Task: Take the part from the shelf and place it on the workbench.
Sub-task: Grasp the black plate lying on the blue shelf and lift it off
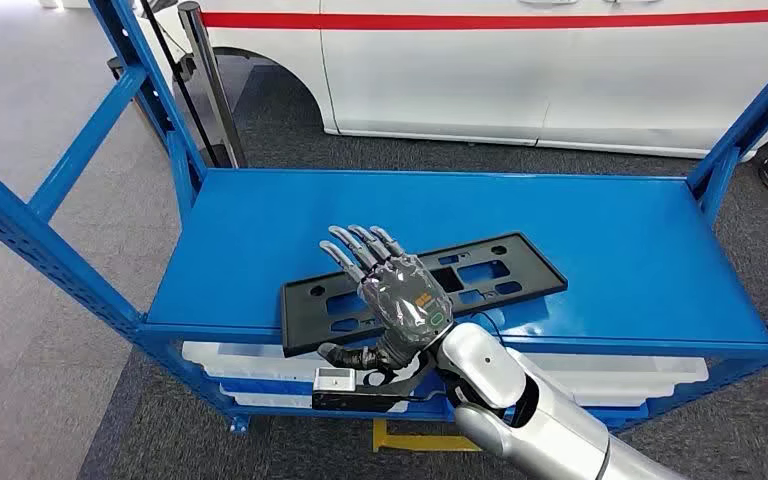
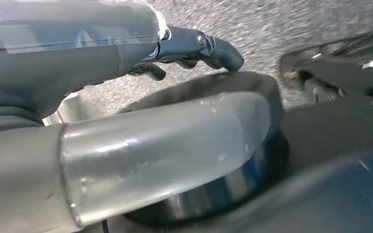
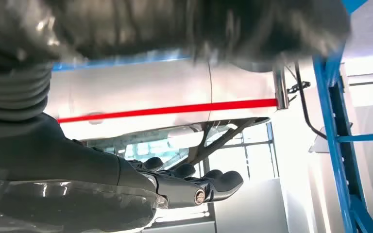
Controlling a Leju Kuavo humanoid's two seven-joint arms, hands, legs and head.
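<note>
The part [image 1: 485,270] is a flat black plastic plate with rectangular cut-outs. It lies slantwise on the blue shelf [image 1: 620,250], and its near corner juts past the front edge. My right hand [image 1: 400,290] is palm down over the plate's near half, fingers stretched out and spread, with the thumb lower at the front edge. In the right wrist view the fingers [image 3: 213,187] are straight, and a gap shows between them and the blurred dark thumb [image 3: 175,24]. My left hand [image 2: 126,97] hangs over the carpet with nothing in it.
Blue uprights [image 1: 160,110] frame the shelf on both sides. White bins [image 1: 230,358] sit on the level below. A white vehicle with a red stripe [image 1: 560,60] stands behind the shelf. The rest of the shelf top is bare blue metal.
</note>
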